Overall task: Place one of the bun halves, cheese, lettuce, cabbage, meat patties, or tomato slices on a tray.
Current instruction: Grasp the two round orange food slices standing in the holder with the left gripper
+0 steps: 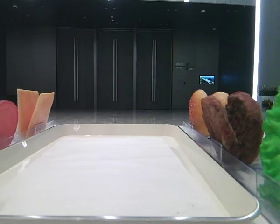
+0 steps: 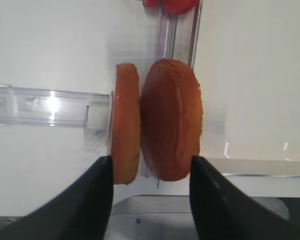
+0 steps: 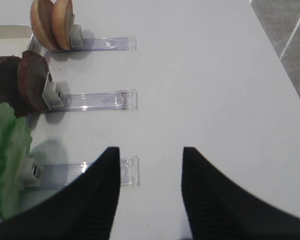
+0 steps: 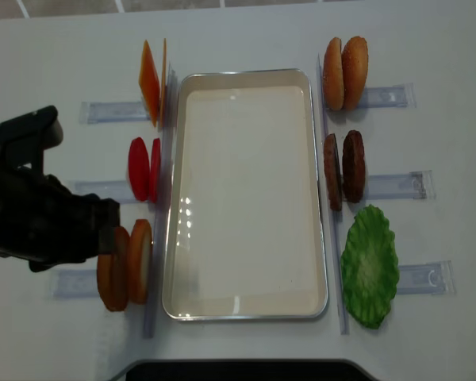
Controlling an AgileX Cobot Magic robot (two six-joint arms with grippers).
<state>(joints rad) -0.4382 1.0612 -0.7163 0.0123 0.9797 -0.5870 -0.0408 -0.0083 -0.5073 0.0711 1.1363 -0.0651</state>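
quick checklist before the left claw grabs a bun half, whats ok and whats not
1. Left claw open: ok, jaws stand apart.
2. Claw lined up on the bun halves: ok, both halves lie beyond the fingertips in the left wrist view.
3. Only one half taken: not yet, the jaws are still above both.
4. Tray free to receive: ok, nothing lies on it.
5. Right claw out of the way: ok, open above bare table near the lettuce holder.
6. Contact with the bun: cannot tell.
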